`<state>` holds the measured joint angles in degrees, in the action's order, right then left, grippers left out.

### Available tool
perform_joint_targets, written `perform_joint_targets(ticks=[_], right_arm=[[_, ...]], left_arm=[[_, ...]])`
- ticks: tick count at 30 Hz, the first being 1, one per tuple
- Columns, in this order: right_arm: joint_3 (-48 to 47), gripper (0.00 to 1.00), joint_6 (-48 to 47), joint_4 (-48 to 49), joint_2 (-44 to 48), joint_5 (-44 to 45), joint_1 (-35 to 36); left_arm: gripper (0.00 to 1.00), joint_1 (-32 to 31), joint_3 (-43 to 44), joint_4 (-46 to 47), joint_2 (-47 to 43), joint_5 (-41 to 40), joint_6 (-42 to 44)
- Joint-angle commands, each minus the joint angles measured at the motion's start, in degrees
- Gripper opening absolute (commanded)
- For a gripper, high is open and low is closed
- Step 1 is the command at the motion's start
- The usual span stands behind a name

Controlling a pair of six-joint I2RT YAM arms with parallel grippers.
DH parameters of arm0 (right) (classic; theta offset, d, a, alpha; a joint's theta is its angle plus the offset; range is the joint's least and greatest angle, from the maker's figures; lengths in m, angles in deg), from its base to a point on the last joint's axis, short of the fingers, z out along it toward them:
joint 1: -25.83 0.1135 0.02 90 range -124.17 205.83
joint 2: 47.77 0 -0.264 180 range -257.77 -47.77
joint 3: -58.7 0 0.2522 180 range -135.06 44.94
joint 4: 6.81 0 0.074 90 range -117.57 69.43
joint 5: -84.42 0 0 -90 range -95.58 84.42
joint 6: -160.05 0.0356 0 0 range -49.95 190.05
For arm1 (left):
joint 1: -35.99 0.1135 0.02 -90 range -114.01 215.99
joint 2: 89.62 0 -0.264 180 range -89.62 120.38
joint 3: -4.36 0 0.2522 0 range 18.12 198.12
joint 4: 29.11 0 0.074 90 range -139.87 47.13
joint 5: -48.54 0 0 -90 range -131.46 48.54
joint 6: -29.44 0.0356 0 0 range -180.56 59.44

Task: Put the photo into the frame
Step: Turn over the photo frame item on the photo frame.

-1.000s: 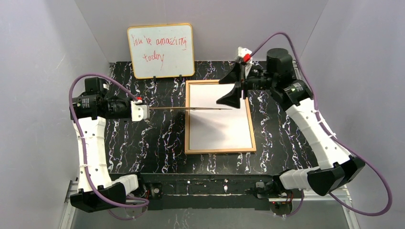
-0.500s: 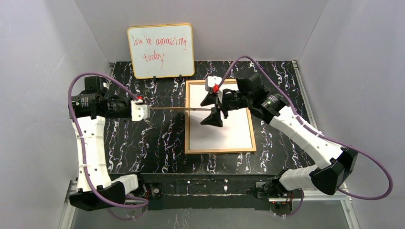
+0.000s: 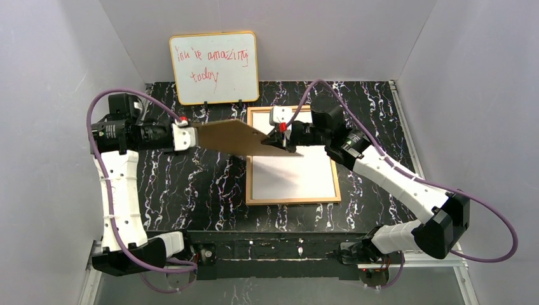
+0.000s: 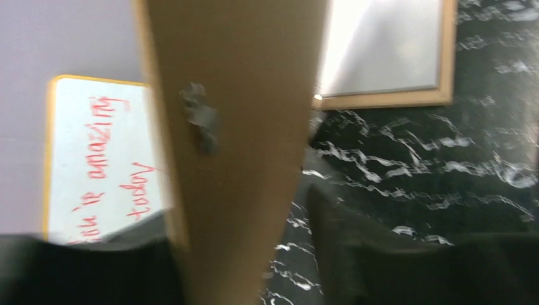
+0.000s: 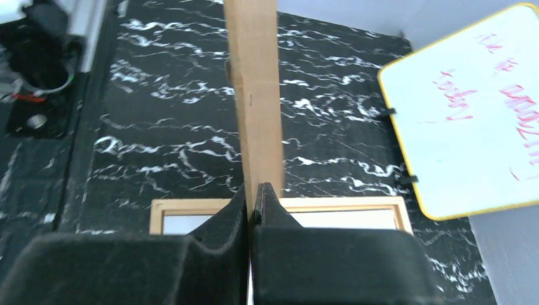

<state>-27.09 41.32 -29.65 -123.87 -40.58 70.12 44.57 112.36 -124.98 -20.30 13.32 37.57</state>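
Where grey walls [image 3: 483, 76] close in, a black-marbled table [image 3: 191, 190] bears the frame [image 3: 292, 201].

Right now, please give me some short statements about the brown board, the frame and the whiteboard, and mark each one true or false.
1. The right gripper is shut on the brown board. True.
2. The brown board lies flat inside the frame. False: it is held up in the air, partly over the frame.
3. The whiteboard stands at the table's far edge. True.
4. The frame leans against the wall. False: it lies flat on the table.
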Motion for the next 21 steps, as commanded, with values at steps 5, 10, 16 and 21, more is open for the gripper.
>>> perform_joint_targets(ticks=[5, 10, 16, 21], right_arm=[[-2.33, 0.01, 25.98, 12.46, 0.53, 12.21, -0.17], [-11.60, 0.01, 40.95, 6.86, -4.73, 11.45, -3.91], [-16.88, 0.01, 59.29, -0.21, -9.99, -9.94, -19.68], [-6.80, 0.01, 68.44, 6.78, -5.31, -16.90, -29.05]], left_arm=[[0.98, -0.38, -14.32, 65.44, -11.60, 0.75, -56.19], [0.98, -0.40, -8.87, 75.24, -5.71, -14.87, -77.19], [0.98, -0.23, -5.25, 66.34, -0.64, -23.25, -80.30], [0.98, -0.22, -10.75, 64.79, -1.46, -24.95, -79.35]])
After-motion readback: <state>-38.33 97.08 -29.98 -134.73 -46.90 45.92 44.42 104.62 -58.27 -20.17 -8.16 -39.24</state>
